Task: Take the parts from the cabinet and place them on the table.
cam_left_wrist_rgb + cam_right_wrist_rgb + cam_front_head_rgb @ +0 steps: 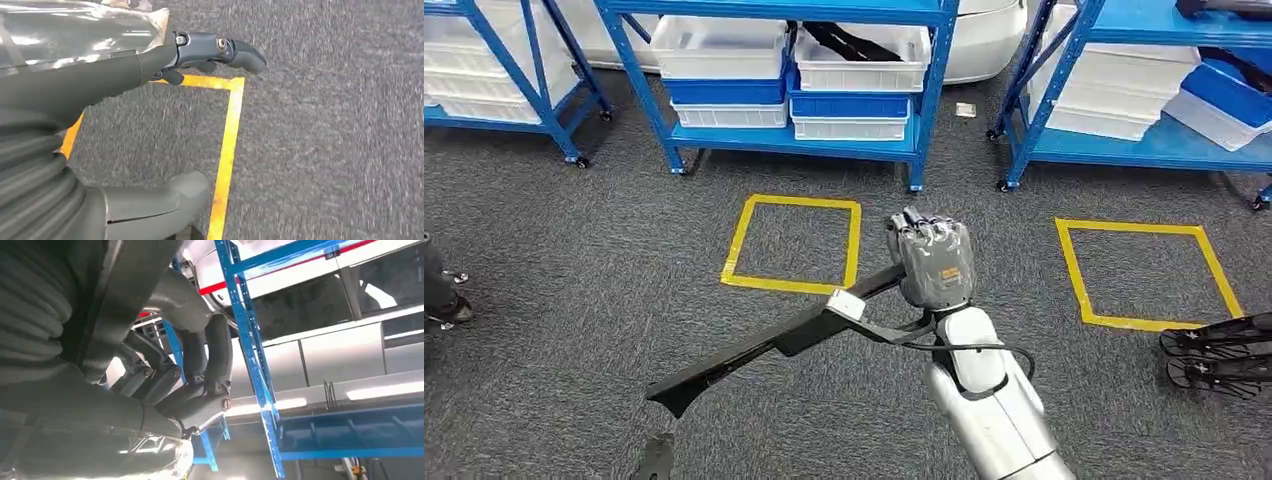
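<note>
My right hand grips a long black part at its upper end. The part slants down to the left over the grey carpet, with a white tag and a black cable beside the hand. In the right wrist view its fingers curl round the dark part, and the hand has clear wrap on it. My left hand hangs low over the carpet. Its dark finger and its thumb are apart, with bare carpet between them. Another black part lies in a white bin on the blue cabinet.
Blue racks with white and blue bins line the far side. Two yellow tape squares mark the carpet. A black wheeled frame stands at the right edge, and a dark caster base at the left edge.
</note>
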Robot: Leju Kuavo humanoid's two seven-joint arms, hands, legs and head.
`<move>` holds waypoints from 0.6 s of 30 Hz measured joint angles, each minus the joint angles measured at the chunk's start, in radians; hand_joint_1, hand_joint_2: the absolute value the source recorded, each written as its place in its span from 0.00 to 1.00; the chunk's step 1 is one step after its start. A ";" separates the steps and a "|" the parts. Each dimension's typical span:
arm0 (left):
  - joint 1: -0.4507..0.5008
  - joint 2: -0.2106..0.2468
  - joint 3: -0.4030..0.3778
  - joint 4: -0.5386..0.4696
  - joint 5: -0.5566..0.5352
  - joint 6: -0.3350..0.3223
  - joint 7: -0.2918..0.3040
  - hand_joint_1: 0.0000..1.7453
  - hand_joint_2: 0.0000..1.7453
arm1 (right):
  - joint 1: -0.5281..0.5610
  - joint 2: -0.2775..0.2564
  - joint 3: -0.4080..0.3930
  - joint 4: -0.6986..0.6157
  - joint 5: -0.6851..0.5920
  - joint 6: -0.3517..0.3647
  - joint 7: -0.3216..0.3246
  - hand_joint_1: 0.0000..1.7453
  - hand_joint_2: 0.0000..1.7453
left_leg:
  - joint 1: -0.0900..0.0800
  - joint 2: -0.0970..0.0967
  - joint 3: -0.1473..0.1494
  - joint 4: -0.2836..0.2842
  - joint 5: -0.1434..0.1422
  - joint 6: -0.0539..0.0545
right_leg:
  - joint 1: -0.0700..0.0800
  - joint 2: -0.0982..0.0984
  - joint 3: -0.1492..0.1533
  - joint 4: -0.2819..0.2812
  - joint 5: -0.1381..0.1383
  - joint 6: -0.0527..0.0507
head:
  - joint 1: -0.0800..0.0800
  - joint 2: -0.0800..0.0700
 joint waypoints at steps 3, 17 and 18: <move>0.003 -0.002 0.000 0.000 0.005 -0.003 -0.002 0.00 1.00 | 0.003 -0.008 -0.002 0.000 -0.004 -0.001 0.000 1.00 1.00 | -0.001 0.002 -0.037 0.002 0.026 -0.004 | -0.004 0.000 -0.044 0.172 -0.067 0.014 | 0.005 0.000; 0.005 -0.002 0.000 0.000 -0.005 -0.027 -0.042 0.00 1.00 | -0.015 -0.015 -0.009 -0.001 -0.019 -0.002 -0.005 1.00 1.00 | 0.007 -0.007 -0.191 0.291 -0.128 -0.073 | -0.010 -0.001 0.134 -0.160 0.051 -0.043 | 0.003 0.000; 0.006 -0.002 0.000 0.000 -0.005 -0.029 -0.048 0.00 1.00 | -0.014 -0.017 -0.010 -0.001 -0.021 -0.002 -0.005 1.00 1.00 | 0.007 -0.007 -0.202 0.334 -0.134 -0.075 | -0.009 -0.001 0.128 -0.159 0.054 -0.040 | 0.003 0.000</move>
